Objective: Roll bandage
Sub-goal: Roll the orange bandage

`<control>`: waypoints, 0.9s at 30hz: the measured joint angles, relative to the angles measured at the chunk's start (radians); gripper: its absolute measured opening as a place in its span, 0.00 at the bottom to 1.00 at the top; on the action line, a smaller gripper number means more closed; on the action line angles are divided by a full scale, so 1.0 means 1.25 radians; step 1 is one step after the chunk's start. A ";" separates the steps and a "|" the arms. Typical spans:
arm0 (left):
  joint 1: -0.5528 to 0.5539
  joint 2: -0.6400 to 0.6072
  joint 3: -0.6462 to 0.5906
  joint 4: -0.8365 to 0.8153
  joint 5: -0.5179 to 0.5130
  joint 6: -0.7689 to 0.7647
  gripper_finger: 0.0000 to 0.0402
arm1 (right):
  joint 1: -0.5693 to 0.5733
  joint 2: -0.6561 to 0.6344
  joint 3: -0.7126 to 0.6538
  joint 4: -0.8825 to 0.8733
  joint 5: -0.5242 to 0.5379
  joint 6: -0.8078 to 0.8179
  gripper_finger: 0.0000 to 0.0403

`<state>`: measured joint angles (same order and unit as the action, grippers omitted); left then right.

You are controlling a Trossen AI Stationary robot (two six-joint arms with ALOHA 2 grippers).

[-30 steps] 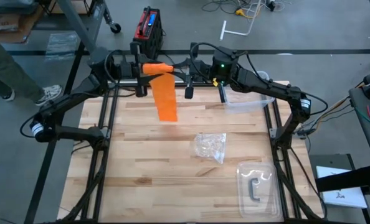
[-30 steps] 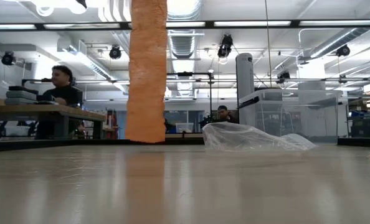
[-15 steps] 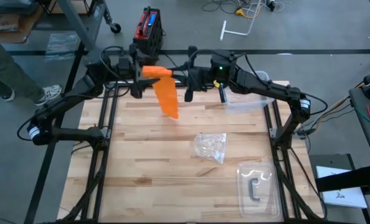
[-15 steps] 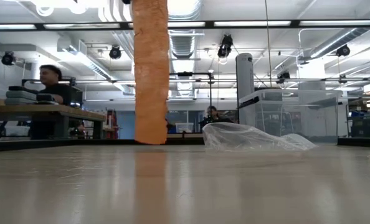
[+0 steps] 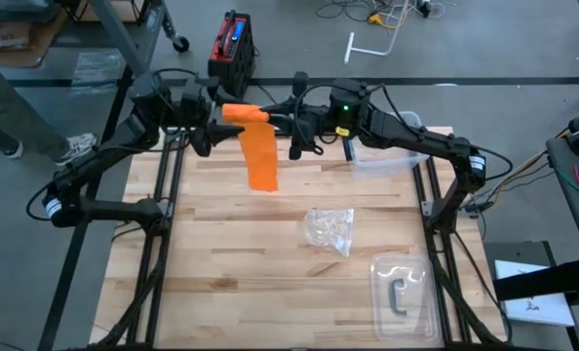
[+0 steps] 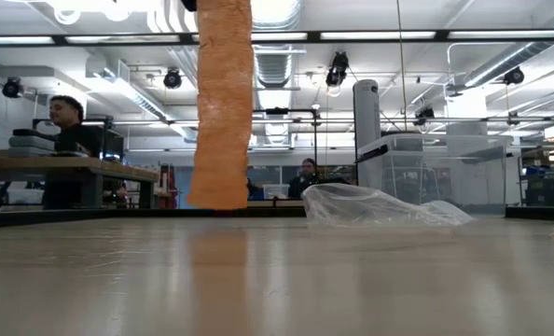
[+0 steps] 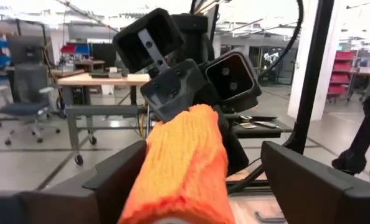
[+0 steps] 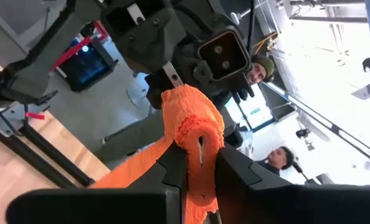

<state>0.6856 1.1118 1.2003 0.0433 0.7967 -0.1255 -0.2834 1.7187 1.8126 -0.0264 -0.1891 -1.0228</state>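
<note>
Hanging above the far edge of the pale wooden slatted worktop (image 5: 221, 253), the bright orange soft fabric bandage (image 5: 261, 156) has its rolled end pinched in the right gripper (image 8: 200, 163), fingers closed tight on the roll's core. Loose tail drops straight down toward the worktop. Left gripper (image 5: 208, 125) sits just beside the roll's other end, fingers spread wide around it, not squeezing. Crumpled clear plastic wrapper (image 5: 329, 230) lies mid-worktop, clear plastic tray (image 5: 404, 294) near the front right corner.
</note>
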 joint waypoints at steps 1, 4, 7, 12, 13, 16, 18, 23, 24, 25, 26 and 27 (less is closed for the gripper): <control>0.000 0.003 0.000 0.000 0.000 -0.003 0.70 | 0.001 0.000 0.000 -0.001 0.002 -0.001 0.11; -0.001 0.011 0.000 0.000 -0.013 0.002 0.65 | 0.003 0.000 -0.001 -0.002 0.006 -0.006 0.11; -0.001 0.014 0.000 0.000 -0.018 0.010 0.58 | 0.002 0.000 -0.001 -0.011 0.007 -0.006 0.11; -0.001 0.015 0.000 0.001 -0.020 0.010 0.45 | 0.003 0.000 -0.001 -0.015 0.006 -0.007 0.11; -0.001 0.015 0.000 0.000 -0.020 0.010 0.43 | 0.003 0.000 -0.001 -0.014 0.006 -0.008 0.11; -0.001 0.015 0.000 0.001 -0.020 0.010 0.36 | 0.003 0.000 -0.001 -0.012 0.006 -0.008 0.11; -0.001 0.015 0.000 0.001 -0.020 0.004 0.34 | 0.003 0.000 -0.001 -0.012 0.006 -0.008 0.11; -0.001 0.015 0.000 0.004 -0.023 -0.014 0.41 | 0.003 0.000 -0.001 -0.010 0.006 -0.007 0.11; -0.001 0.015 0.000 0.001 -0.023 -0.014 0.44 | 0.003 0.000 -0.001 -0.010 0.006 -0.007 0.11; -0.001 0.015 0.000 -0.002 -0.023 -0.014 0.47 | 0.003 0.001 -0.001 -0.010 0.006 -0.007 0.11; -0.001 0.015 0.000 -0.005 -0.023 -0.014 0.50 | 0.003 0.001 -0.001 -0.010 0.007 -0.007 0.11; -0.001 0.015 0.000 -0.009 -0.023 -0.014 0.53 | 0.003 0.001 -0.001 -0.009 0.007 -0.008 0.11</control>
<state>0.6846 1.1309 1.2003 0.0322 0.7681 -0.1425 -0.2790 1.7195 1.8118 -0.0372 -0.1802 -1.0325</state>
